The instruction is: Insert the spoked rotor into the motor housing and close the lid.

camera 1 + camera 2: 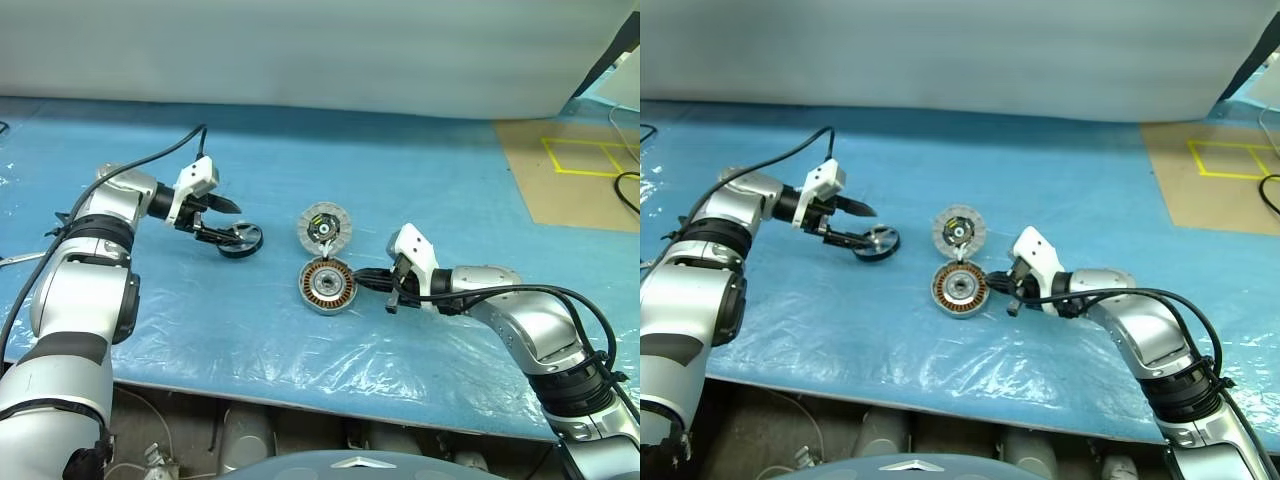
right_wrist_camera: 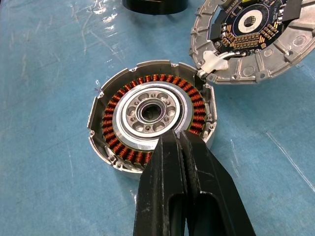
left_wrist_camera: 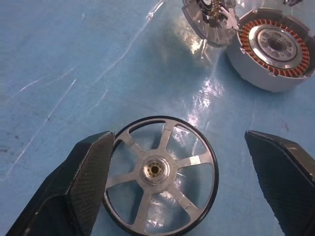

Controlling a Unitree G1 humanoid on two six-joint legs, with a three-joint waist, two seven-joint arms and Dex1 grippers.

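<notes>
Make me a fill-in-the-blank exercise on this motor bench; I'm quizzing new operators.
1. The left gripper stands ___ around the spoked rotor.
2. The right gripper, fingers ___, rests at the rim of the motor housing.
3. The lid lies beside the housing with its ___ face up.
4. Everything sits on a ___ plastic sheet.

Missing words: open; shut; circuit; blue

Copper-orange windings ring the grey motor housing (image 2: 150, 118) (silvery hub).

Spoked rotor (image 3: 160, 172): rim at 9 o'clock hidden behind a left gripper finger (image 3: 74, 187).
Motor housing (image 2: 147, 118): windings at 5 o'clock covered by right gripper (image 2: 178, 138).
Lid (image 2: 251, 39): cut off at 12 o'clock by frame edge.
</notes>
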